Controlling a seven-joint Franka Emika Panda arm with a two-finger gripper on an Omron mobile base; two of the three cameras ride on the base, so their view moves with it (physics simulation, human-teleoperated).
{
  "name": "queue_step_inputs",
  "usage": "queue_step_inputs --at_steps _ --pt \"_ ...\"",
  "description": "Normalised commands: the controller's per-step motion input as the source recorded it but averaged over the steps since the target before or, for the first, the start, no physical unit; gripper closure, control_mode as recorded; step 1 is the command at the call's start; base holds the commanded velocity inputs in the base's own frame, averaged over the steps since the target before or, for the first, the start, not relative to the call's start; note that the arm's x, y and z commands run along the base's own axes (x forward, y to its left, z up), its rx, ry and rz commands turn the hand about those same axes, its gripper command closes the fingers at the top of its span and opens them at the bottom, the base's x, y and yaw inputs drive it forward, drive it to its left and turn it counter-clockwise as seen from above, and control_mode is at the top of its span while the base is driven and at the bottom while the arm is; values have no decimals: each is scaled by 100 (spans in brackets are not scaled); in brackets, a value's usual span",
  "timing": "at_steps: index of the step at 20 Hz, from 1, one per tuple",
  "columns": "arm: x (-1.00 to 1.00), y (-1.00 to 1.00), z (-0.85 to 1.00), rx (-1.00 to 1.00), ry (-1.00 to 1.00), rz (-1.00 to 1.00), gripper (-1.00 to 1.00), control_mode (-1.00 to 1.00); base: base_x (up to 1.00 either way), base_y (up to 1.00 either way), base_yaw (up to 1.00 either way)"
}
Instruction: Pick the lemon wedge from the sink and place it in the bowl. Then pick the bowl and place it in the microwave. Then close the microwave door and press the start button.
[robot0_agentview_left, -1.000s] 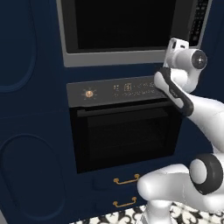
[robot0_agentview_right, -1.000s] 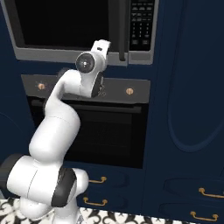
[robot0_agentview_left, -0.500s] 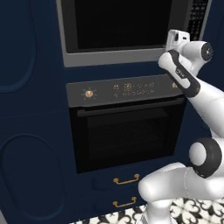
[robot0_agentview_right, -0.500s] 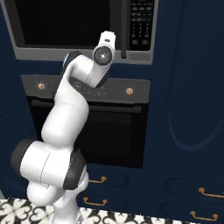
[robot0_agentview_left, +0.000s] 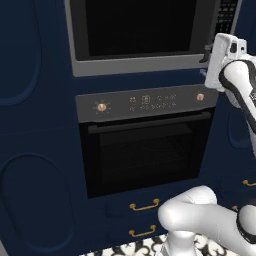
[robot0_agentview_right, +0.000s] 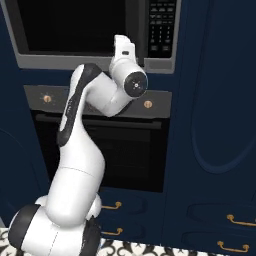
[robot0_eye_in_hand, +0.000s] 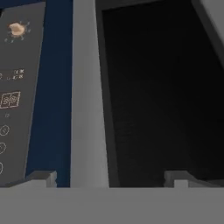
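Door on the microwave (robot0_agentview_left: 135, 30) looks shut, and the gripper (robot0_eye_in_hand: 109, 177) sits at its lower right corner with fingers (robot0_eye_in_hand: 41, 177) spread wide, holding nothing, just left of the keypad strip (robot0_agentview_right: 161, 27). Risk I see: it's off from the buttons, so a push could hit the grey frame (robot0_eye_in_hand: 87, 96) instead of start.

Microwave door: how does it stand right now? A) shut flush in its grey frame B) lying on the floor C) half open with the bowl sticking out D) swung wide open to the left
A: the microwave door sits flush in its grey frame above the oven, with nothing sticking out.
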Motion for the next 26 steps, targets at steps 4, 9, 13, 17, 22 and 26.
queue_step_inputs --at_steps 4,9,13,17,22,26 --pt "-49 -97 15 5 -16 13 -100 -100 0 0 0" --pt "-2 -88 25 0 -8 7 100 -100 0 0 0" --pt "23 -23 6 1 2 0 100 -100 0 0 0" --pt "53 0 22 1 4 -3 100 -100 0 0 0" --pt "57 2 6 0 0 -4 100 -100 0 0 0" --pt "54 0 0 0 0 -5 100 -100 0 0 0"
